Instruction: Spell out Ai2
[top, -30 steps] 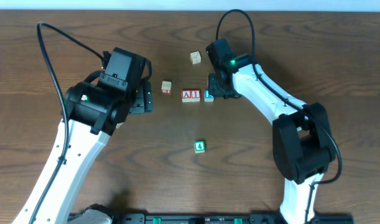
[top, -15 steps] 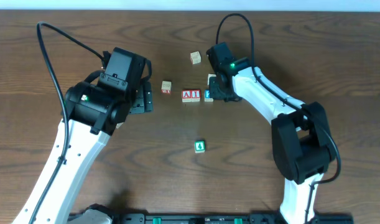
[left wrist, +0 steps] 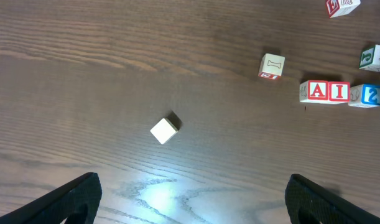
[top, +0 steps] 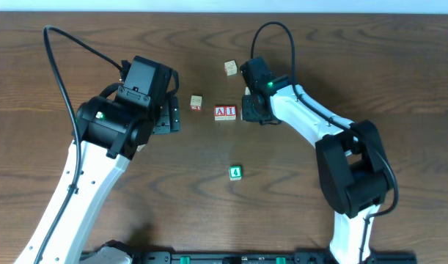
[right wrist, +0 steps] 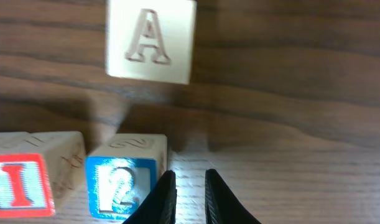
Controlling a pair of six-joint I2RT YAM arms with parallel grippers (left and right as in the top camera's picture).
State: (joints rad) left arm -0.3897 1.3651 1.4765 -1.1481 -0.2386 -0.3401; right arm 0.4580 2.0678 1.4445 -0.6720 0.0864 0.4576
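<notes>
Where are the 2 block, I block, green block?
2 block (right wrist: 120, 190): right wrist view, blue 2 face.
I block (left wrist: 339, 91): left wrist view, red I face.
green block (top: 235, 172): overhead view, top face.

Dark wooden table carries scattered letter blocks.

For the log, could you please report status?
Left gripper open, empty. Right gripper shut beside 2 block; red A block, I block adjoining. No obstruction.

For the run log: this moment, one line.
right fingers shut beside 2 block | red A, red I, 2 in row | left fingers open, empty
</notes>
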